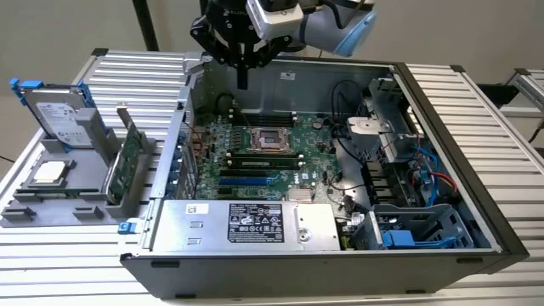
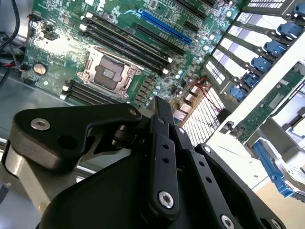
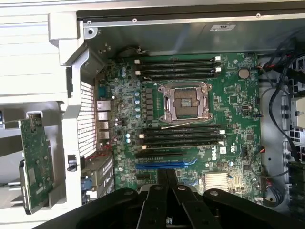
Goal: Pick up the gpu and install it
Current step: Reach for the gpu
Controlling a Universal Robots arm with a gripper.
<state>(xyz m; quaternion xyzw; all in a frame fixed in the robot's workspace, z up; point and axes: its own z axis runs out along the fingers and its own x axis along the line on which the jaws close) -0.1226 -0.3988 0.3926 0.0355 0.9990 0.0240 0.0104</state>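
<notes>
The gpu [image 1: 129, 162] is a thin green card with a silver bracket. It stands on edge in a grey holder [image 1: 51, 213] outside the open computer case, on the exterior view's left; the first wrist view also shows the gpu [image 3: 35, 167]. My gripper [image 1: 243, 85] hangs high over the back of the case, above the motherboard [image 1: 255, 159], well apart from the gpu. Its black fingers [image 3: 163, 177] are pressed together with nothing between them, and the gripper [image 2: 159, 101] looks the same in the second wrist view. A long blue slot [image 3: 164, 165] lies on the board below the gripper.
A silver hard drive with a blue frame [image 1: 60, 118] and a square CPU chip [image 1: 50, 172] share the grey holder. Inside the case sit the open CPU socket [image 1: 266, 138], a power supply [image 1: 246, 223], cables and drive bays [image 1: 408, 185]. The case wall [image 1: 174, 146] stands between gpu and board.
</notes>
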